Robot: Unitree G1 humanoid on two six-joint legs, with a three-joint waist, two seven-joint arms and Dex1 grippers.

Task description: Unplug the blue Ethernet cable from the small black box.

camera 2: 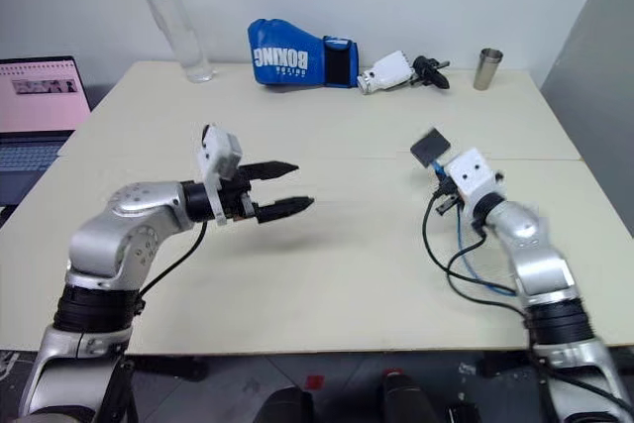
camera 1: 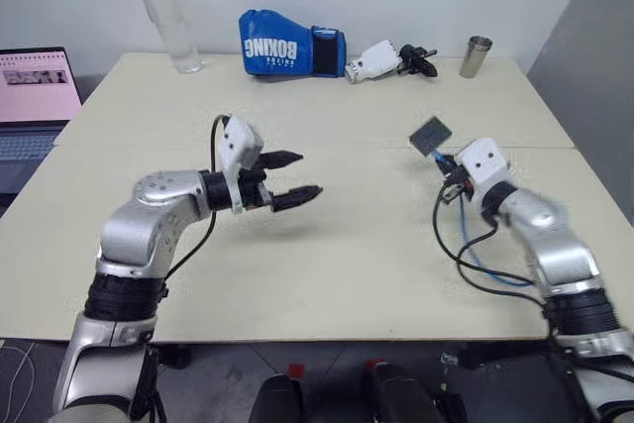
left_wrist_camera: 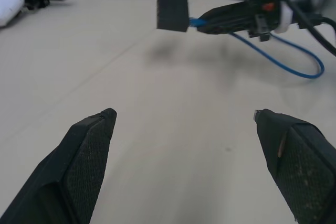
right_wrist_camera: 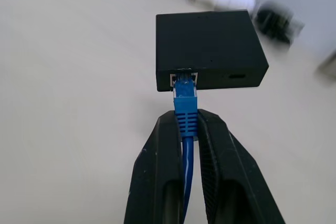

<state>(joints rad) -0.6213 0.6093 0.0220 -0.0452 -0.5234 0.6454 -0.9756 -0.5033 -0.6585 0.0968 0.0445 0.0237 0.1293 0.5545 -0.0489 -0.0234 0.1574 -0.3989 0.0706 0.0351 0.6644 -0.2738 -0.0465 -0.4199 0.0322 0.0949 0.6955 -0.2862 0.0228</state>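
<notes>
Nearest the robot, the blue Ethernet cable (camera 1: 492,274) sags in a loop over the counter (camera 1: 327,274), then runs up into the right end effector (right_wrist_camera: 188,120), which is clenched on the cable's blue strain-relief boot just behind the plug. The plug is still seated in the port of the small black box (right_wrist_camera: 209,48), and the box hangs off the cable, clear of the counter surface w/ its shadow below, so nothing is bracing it. The left end effector (camera 1: 294,177) sits mid-counter w/ fingers spread wide, released and empty, well apart from the box. Judgement: the step in hand is getting a 2nd grip. Bring the left end effector across to the box, pinch it by its flat faces away from the port edge, then pull box & boot apart straight along the plug axis. Don't yank sideways, as that prob. binds the latch tab; the tab may need pressing first, & whether the right fingers are on it can't be told. Further back, a blue boxing glove (camera 1: 290,45), clear bottle (camera 1: 166,17), metal cup (camera 1: 475,56) & a spare white-and-black gripper unit (camera 1: 389,61) are all out of the way.
</notes>
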